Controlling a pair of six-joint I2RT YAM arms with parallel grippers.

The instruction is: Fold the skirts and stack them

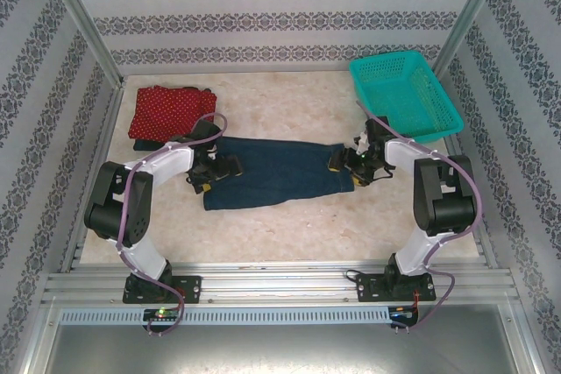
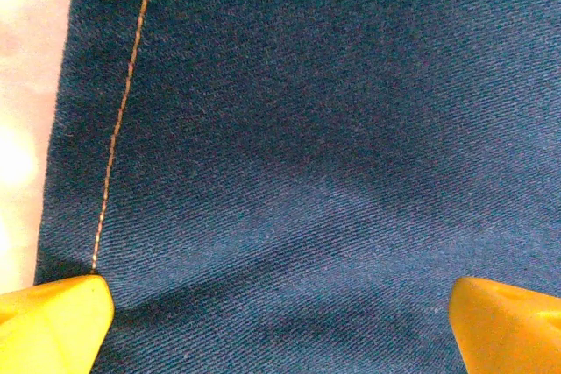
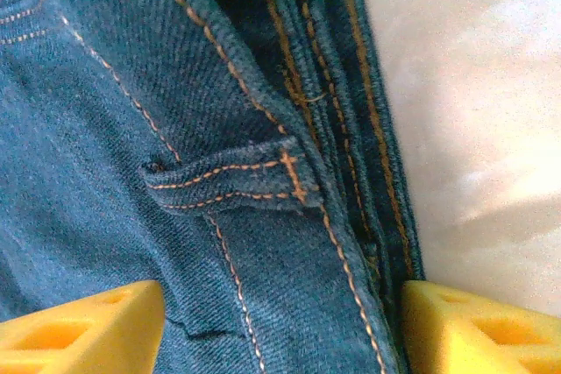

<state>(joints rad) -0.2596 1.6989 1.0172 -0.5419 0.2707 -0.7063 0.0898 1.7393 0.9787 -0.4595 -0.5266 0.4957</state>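
Right gripper (image 3: 280, 330): yellow fingertips (image 3: 79, 330) stand apart, pressed down astride the waistband of the dark blue denim skirt (image 1: 279, 172). One tip sits on the cloth, the other at the skirt's outer edge where the table begins. Nothing is pinched between them. Just ahead of the tips lies a belt loop (image 3: 228, 186) with orange stitching, and beyond it run doubled waistband seams.

Left gripper (image 2: 280, 330): jaws wide, holding nothing, tips low over plain denim at the opposite end of the same skirt. A single orange hem stitch runs ahead of its left tip, close to the cloth's edge.

Denim skirt: spread flat and lengthwise between the two grippers, with slight creases at the waistband end.

Red skirt with small white dots (image 1: 171, 109): folded, beyond the left gripper toward the far left corner, resting on a dark cloth (image 1: 145, 142) that peeks out at its near edge.

Teal plastic mesh basket (image 1: 412, 94): beyond the right gripper, in the far right corner, apart from the skirt.

Pale marbled tabletop (image 1: 289, 229): bare on the near side of the skirt, and bare between the red skirt and the basket.
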